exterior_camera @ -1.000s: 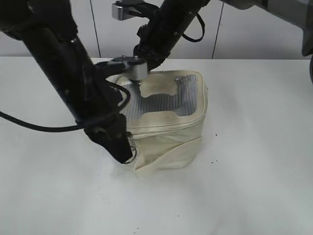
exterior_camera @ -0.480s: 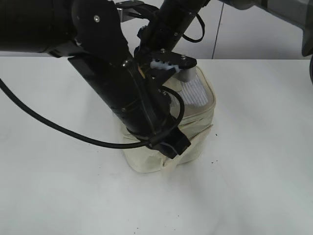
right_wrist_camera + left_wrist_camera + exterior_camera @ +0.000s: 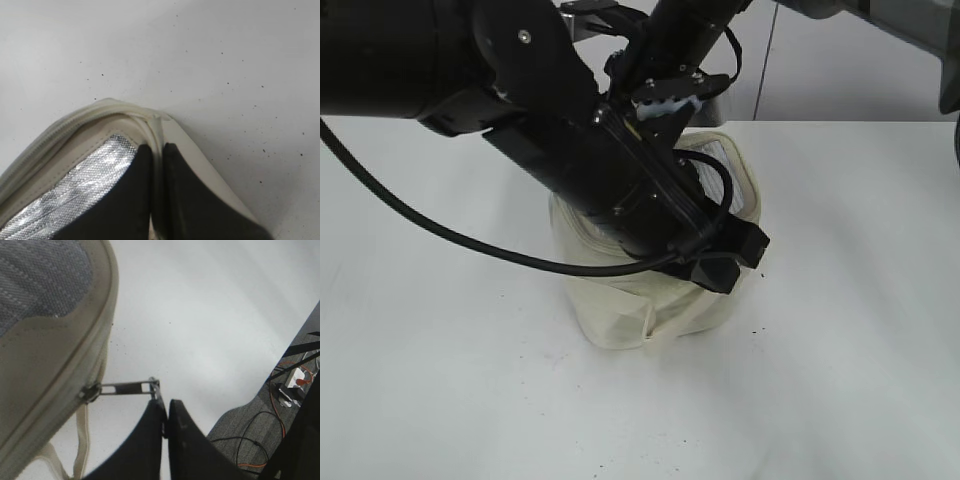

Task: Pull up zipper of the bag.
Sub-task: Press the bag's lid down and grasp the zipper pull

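Note:
The cream bag stands mid-table, mostly hidden behind my left arm. In the left wrist view the bag's top corner shows, with its grey ribbed window. A silver slider sits on the cream zipper track, its pull tab stretched taut to the right. My left gripper is shut on the ring at the tab's end; it also shows at the bag's front right corner. My right gripper is shut on the bag's rim at the back corner, beside silvery lining.
The white table surrounds the bag. A white wall stands behind. In the left wrist view a grey floor with cables lies beyond the table's edge at lower right.
My left arm has swept from the bag's front left corner across to its front right corner, drawing the slider along. The bag has shifted and turned. The right gripper stays at the back rim.

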`<state>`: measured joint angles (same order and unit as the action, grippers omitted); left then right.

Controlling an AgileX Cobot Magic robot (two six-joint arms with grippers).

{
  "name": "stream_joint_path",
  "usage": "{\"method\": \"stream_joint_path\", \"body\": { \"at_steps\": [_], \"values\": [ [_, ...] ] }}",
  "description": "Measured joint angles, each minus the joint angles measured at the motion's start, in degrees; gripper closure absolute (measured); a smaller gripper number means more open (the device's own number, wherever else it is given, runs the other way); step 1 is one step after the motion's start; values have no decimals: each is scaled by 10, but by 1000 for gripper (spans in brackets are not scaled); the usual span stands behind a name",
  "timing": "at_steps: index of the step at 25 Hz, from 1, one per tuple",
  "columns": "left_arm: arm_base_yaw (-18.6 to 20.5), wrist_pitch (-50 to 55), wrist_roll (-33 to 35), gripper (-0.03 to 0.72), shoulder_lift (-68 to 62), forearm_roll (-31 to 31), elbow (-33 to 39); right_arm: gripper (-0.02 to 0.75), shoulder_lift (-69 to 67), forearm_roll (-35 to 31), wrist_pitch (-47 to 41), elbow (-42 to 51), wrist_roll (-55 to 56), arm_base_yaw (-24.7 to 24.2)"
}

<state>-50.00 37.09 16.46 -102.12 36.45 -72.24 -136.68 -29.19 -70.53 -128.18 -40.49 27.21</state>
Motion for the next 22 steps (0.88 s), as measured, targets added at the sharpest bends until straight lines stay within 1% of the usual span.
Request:
{"method": "stream_joint_path", "body": {
  "at_steps": [3, 8, 13, 16, 22],
  "values": [
    [0, 11, 0, 690, 0, -8, 0, 722, 0, 0, 0, 0, 1, 0],
    [8, 67, -3, 690, 6, -58, 0, 722, 0, -1, 0, 0, 2, 0],
    [27, 109, -44, 690, 35, -123, -1, 724, 0, 0, 1, -2, 3, 0],
    [35, 126, -50, 690, 40, -136, -1, 724, 0, 0, 1, -2, 3, 0],
    [36, 159, -58, 691, 40, -162, -1, 724, 0, 1, 1, -4, 7, 0]
  ]
}}
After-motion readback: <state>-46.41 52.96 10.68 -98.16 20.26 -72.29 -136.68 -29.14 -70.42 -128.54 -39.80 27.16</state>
